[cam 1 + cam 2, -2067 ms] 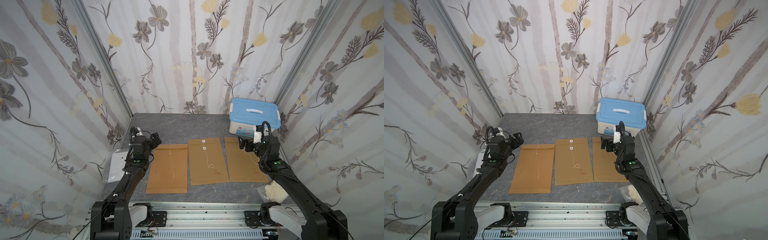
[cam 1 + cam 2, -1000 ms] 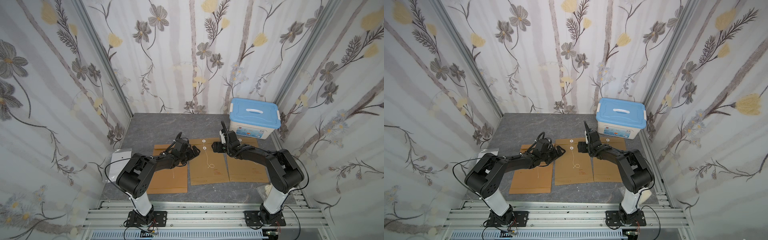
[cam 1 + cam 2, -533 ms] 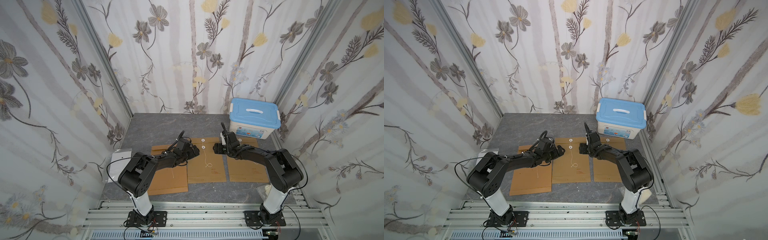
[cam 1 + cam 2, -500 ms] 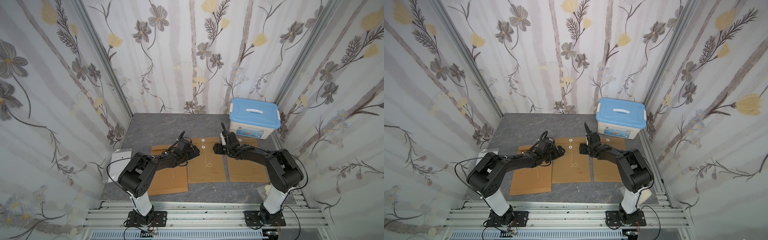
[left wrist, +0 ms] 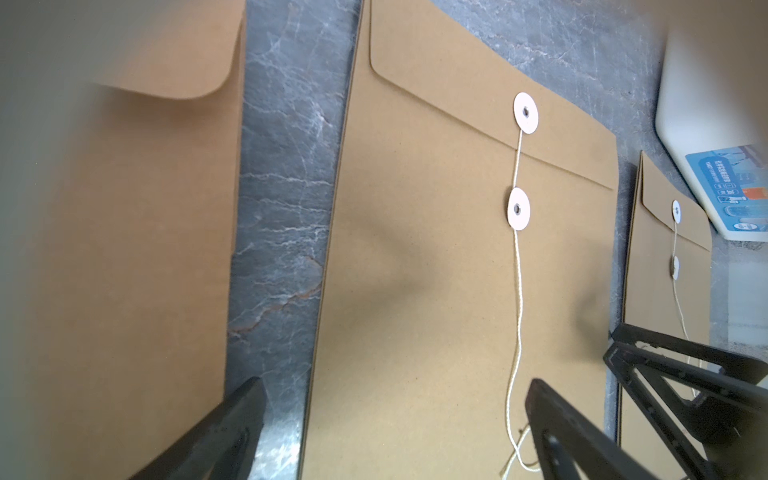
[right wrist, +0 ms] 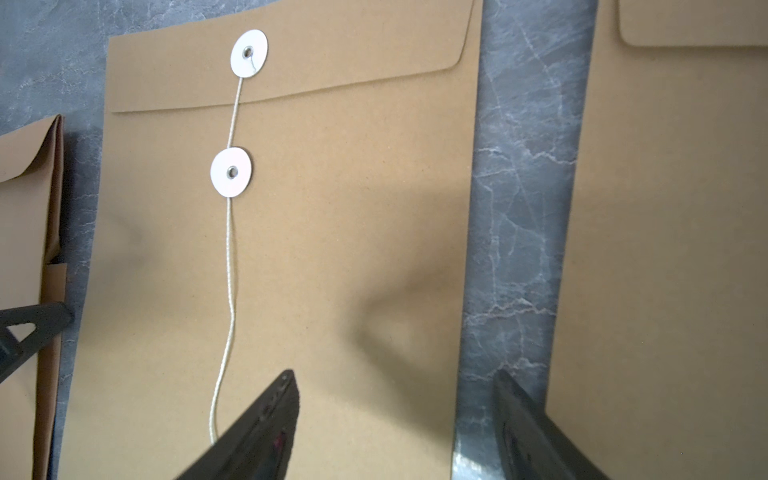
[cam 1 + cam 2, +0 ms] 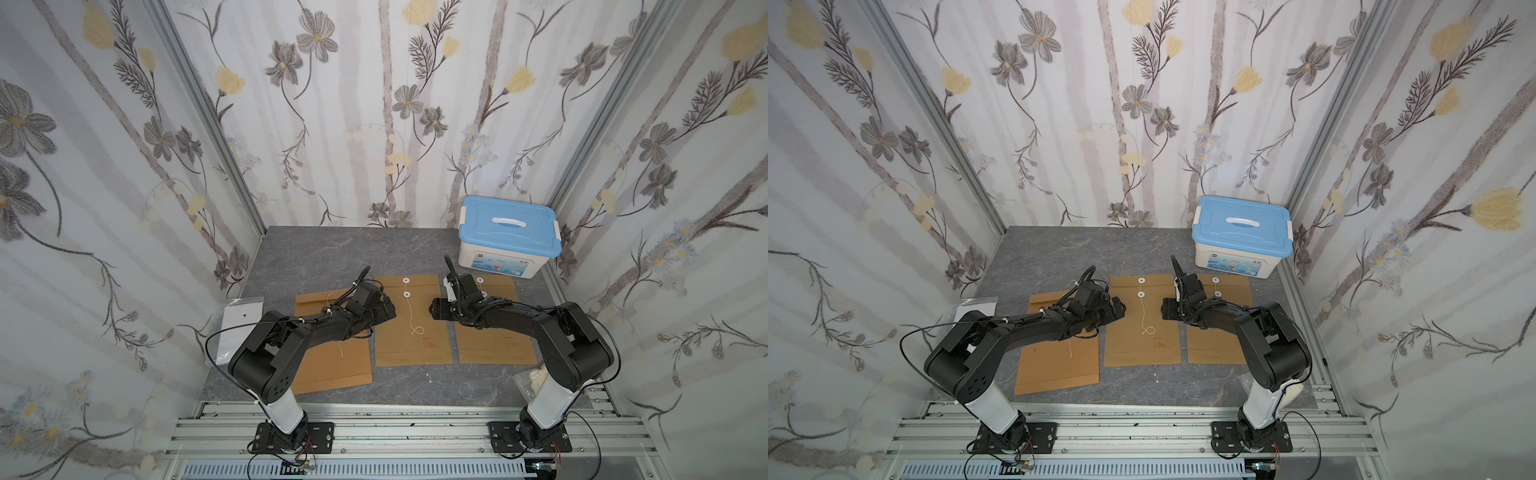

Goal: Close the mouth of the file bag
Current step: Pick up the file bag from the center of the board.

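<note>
Three brown file bags lie side by side on the grey table. The middle file bag point(image 7: 411, 340) point(image 7: 1142, 345) has its flap folded down. Its white string point(image 5: 517, 311) point(image 6: 230, 270) runs from the flap's disc point(image 6: 248, 53) past the lower disc point(image 6: 231, 171) and trails loose in a loop. My left gripper point(image 7: 388, 309) point(image 5: 395, 384) is open and low, straddling the bag's left edge. My right gripper point(image 7: 434, 309) point(image 6: 395, 374) is open over its right edge. Neither holds anything.
A second bag point(image 7: 332, 353) lies under my left arm and a third point(image 7: 494, 340) under my right arm. A blue-lidded box point(image 7: 509, 241) stands at the back right. A white sheet point(image 7: 241, 328) lies far left, a clear packet point(image 7: 536, 378) front right.
Both arms came in from the table's sides and now flank the middle bag. The bag has straightened slightly. My right jaws have narrowed a little.
</note>
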### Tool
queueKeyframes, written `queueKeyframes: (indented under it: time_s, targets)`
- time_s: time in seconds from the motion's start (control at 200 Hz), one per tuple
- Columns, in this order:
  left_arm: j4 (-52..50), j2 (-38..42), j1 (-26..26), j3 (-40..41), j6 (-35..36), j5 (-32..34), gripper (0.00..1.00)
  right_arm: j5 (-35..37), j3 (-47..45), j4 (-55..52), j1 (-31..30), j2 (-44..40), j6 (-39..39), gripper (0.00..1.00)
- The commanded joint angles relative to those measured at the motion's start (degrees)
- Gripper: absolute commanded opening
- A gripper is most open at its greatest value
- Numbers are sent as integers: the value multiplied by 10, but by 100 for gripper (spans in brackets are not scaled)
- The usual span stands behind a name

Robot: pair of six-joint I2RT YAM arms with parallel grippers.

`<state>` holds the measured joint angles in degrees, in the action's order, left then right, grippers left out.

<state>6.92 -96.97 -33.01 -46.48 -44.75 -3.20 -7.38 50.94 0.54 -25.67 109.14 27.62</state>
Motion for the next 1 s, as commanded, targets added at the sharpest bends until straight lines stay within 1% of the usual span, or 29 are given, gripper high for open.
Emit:
queueKeyframes:
  time_s: [0.0,0.11,0.285,0.38,0.43,0.525,0.644,0.679,0.734,0.784,0.939,0.999]
  targets:
    - [-2,-20,-1,-6,0,-19,100,-22,6,-5,-3,4,8,73]
    - [11,-43,-5,-17,-10,-43,100,-31,14,-20,-7,6,5,71]
    - [18,-51,-15,-22,-14,-46,98,-52,10,-17,-6,7,7,69]
    - [19,-47,-17,-23,-15,-50,97,-57,8,-11,-2,9,15,69]
    - [25,-44,-20,-20,-15,-52,96,-60,7,-11,1,6,16,66]
    - [29,-32,-27,-14,-19,-50,95,-60,3,-12,11,-2,21,66]
    - [57,-23,-31,5,-40,-55,94,-71,8,-19,18,-6,12,66]
    - [66,-21,-32,10,-44,-52,93,-73,13,-25,16,-3,8,65]
    - [79,-18,-32,18,-44,-48,90,-78,17,-28,13,1,8,65]
    - [77,-14,-32,17,-41,-44,89,-83,18,-25,8,6,10,63]
    - [50,0,-32,10,-33,-22,87,-73,19,-35,-1,12,13,62]
    - [18,8,-32,5,-30,3,87,-58,18,-44,0,8,15,62]
